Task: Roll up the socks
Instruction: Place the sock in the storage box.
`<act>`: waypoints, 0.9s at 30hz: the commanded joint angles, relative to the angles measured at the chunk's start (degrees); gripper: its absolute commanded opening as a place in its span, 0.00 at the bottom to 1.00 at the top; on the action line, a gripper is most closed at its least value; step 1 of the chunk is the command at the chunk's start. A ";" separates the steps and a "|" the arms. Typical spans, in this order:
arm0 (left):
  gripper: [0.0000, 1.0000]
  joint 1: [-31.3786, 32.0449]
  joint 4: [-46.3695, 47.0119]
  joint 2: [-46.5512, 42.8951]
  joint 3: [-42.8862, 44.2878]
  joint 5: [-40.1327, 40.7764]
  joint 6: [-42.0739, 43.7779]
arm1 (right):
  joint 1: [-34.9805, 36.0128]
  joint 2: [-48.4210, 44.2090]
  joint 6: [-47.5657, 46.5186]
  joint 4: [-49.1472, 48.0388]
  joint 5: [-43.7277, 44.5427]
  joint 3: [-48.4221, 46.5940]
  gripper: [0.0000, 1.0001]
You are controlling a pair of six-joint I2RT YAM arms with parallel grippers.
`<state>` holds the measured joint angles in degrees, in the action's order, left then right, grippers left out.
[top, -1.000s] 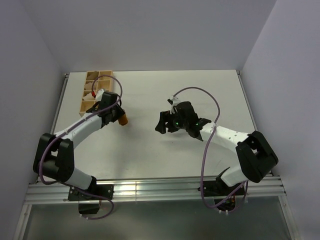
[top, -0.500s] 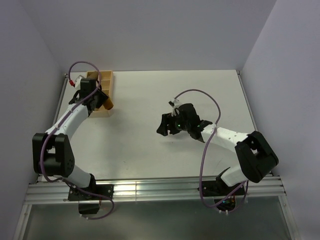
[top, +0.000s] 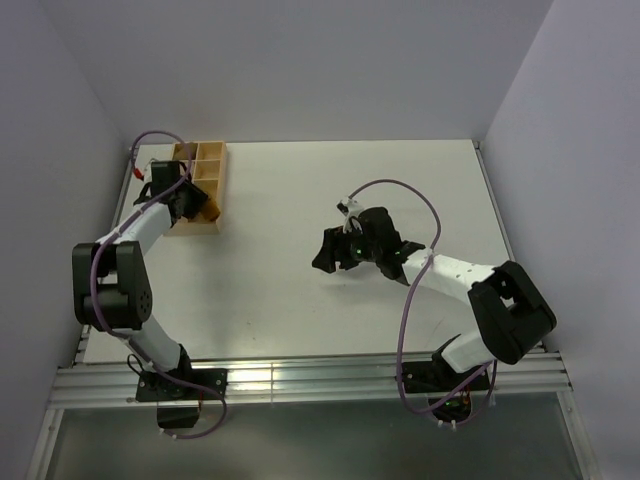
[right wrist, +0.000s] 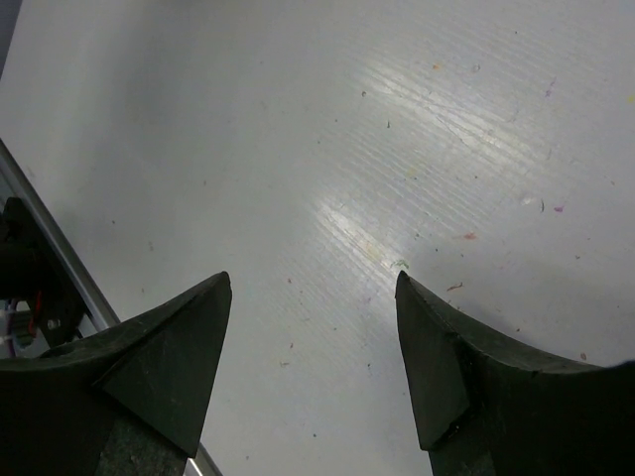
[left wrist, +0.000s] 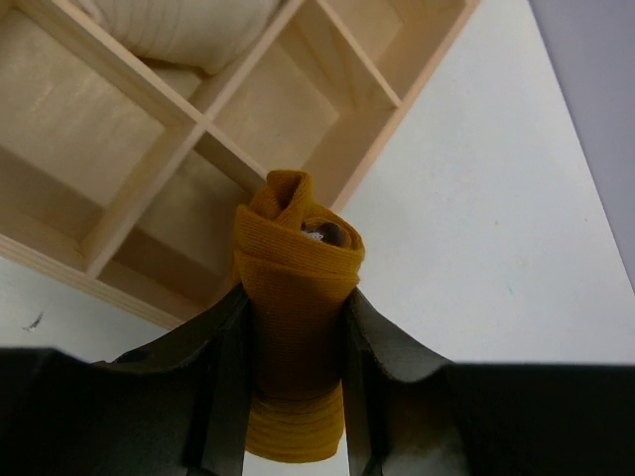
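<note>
**Rolled sock pinched at the box**

Left gripper [left wrist: 296,302] is clamped on the rolled mustard sock [left wrist: 298,248]. The roll's tip sits over a corner compartment of the wooden divider box [left wrist: 149,178]. A cream bundle [left wrist: 189,30] fills another cell. Right gripper [right wrist: 313,283] has its fingers spread, holding nothing, above the bare white table [right wrist: 397,119], well apart from the box.

Top camera looked down from afar over table [top: 300,300]. Wrist cameras sat close: left faced organizer [left wrist: 149,188], shared with top; right faced table.
</note>
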<state>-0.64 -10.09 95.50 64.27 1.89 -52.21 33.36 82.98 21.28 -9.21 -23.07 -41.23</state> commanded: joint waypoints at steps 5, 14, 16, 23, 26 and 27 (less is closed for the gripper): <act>0.00 -3.04 -1.77 4.95 4.63 -0.22 0.08 | -0.67 0.52 -0.80 -2.56 -0.92 0.72 0.74; 0.00 -3.40 -2.48 9.08 6.31 3.64 1.14 | -0.84 1.04 -0.54 -3.18 -1.36 0.89 0.74; 0.00 -3.31 -1.87 9.43 5.78 4.26 0.62 | -0.76 1.22 -0.45 -3.53 -1.63 0.89 0.73; 0.00 -2.17 -0.20 10.66 4.37 8.47 0.61 | -0.84 2.10 -0.27 -3.97 -2.33 0.80 0.73; 0.00 -0.41 -1.07 11.81 5.16 10.76 1.58 | -0.76 2.45 -0.01 -4.23 -2.86 0.72 0.73; 0.00 0.20 -1.51 12.33 5.60 11.03 1.67 | -0.76 2.45 -0.01 -4.23 -2.94 0.72 0.73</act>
<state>-1.85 -11.27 104.81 68.79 8.03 -51.75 33.10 85.01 21.37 -10.72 -24.97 -40.80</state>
